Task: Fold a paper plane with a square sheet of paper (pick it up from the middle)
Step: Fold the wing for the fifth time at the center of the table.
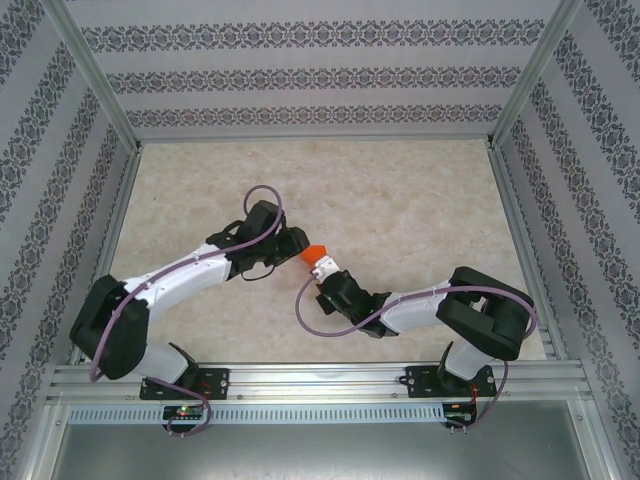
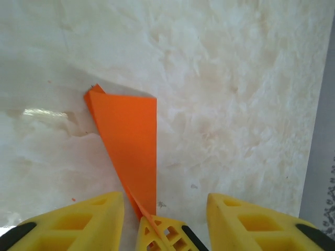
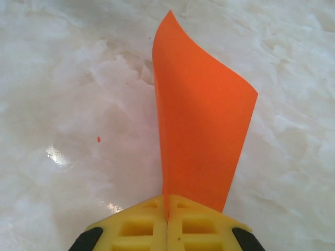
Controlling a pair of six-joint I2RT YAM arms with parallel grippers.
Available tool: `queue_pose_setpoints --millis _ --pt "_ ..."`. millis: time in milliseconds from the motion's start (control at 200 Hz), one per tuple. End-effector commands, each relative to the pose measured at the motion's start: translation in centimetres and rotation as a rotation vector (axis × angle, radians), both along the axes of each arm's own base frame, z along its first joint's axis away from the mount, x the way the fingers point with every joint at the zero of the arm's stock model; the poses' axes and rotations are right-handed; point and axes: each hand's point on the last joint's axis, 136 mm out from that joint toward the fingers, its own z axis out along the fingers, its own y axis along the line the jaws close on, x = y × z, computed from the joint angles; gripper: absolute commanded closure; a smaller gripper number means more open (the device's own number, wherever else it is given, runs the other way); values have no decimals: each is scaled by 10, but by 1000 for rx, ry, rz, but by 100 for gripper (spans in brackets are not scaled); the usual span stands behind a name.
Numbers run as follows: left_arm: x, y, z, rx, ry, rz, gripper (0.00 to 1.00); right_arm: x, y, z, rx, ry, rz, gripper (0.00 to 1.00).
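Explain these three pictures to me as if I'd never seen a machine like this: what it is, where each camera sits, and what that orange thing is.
Two robot arms are bolted at the near edge of a marbled table. The overhead picture looks down from above and behind them. The other two come from cameras on each wrist, looking past yellow fingers. The orange thing is the paper plane, a folded sheet. The right pincer is shut on its narrow end, holding it up above the table. The left pincer is open, one finger on either side of the right pincer's tip and the paper.

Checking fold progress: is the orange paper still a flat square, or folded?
Folded. The paper plane is a narrow pointed shape, its narrow end pinched in the shut right gripper above the table.
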Motion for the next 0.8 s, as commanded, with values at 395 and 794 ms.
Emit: queue_pose_setpoints --millis 395,794 --pt "3 -6 -2 -37 -31 -42 51 10 6 15 537 239 -108 100" --pt "4 -46 -21 -118 25 -163 48 18 -6 -9 671 439 -204 100"
